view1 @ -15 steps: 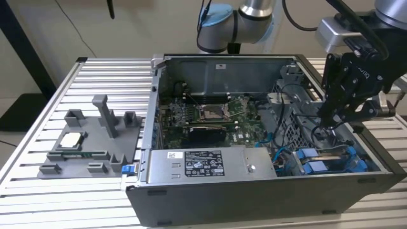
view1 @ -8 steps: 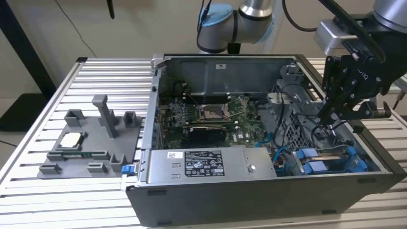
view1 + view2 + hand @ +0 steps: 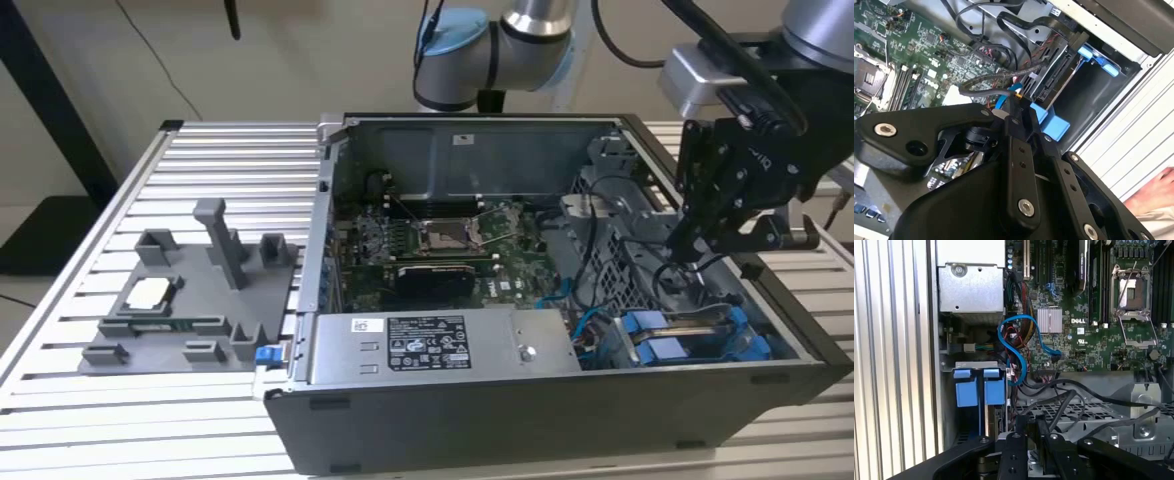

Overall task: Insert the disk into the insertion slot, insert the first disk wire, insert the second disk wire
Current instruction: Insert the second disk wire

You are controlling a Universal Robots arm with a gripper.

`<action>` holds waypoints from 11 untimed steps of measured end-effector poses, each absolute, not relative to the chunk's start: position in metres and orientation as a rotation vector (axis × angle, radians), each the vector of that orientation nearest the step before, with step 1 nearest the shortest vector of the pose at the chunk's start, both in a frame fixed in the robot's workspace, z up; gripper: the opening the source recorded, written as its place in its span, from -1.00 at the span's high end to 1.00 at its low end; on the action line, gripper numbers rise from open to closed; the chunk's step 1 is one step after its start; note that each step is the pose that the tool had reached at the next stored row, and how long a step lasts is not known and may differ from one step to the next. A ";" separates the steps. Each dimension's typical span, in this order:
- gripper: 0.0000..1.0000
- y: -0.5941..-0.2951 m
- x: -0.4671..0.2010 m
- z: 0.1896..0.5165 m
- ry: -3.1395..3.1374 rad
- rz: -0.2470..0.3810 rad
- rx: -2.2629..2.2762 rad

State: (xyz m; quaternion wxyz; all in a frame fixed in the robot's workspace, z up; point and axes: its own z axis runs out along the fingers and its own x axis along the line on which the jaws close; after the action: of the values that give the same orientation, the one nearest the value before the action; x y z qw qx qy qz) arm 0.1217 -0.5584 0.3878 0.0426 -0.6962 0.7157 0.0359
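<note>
**Q:** Where does the task's thing lie?

**A:** The flat silver-grey disk in its bright blue plastic carrier (image 3: 667, 345) sits in the grey sheet-metal insertion slot (image 3: 1104, 100). This is at the corner of the open dark steel computer case (image 3: 534, 425) toward the exterior view's right. The case rests on a ribbed aluminium surface (image 3: 200, 160).

**Q:** And the jaws?

**A:** The black gripper (image 3: 1015, 100) hangs near the disk's connector edge. Its jaws are drawn nearly together and appear to pinch the black plug end of a thin dark disk wire (image 3: 1004, 84) — a judgement, since the contact itself is partly hidden.

**Q:** How is this step done well?

**A:** Probably by holding the plug square to the disk's port and pressing along the port's axis, because a tilted plug would likely bind. Loose black cables (image 3: 1054, 383) loop close by and could snag.

**Q:** Materials and shapes?

**A:** The carrier tabs are smooth hard plastic and the gripper links are matte black metal. Nearby are a perforated grey metal cage (image 3: 1089, 410) and a green circuit board (image 3: 1079, 340) studded with components — only the wires look pliant.
</note>
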 end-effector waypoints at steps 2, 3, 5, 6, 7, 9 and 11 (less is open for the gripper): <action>0.62 -0.559 0.123 0.387 2.190 0.109 -2.130; 0.62 -0.559 0.123 0.386 2.189 0.110 -2.130; 0.62 -0.560 0.124 0.385 2.189 0.110 -2.130; 0.62 -0.561 0.125 0.385 2.189 0.110 -2.130; 0.62 -0.561 0.125 0.384 2.189 0.110 -2.130; 0.62 -0.562 0.126 0.383 2.189 0.110 -2.130; 0.62 -0.563 0.127 0.382 2.189 0.110 -2.130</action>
State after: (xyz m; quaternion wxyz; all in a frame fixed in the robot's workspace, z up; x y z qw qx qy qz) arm 0.1274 -0.5634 0.3816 0.0425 -0.6962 0.7157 0.0359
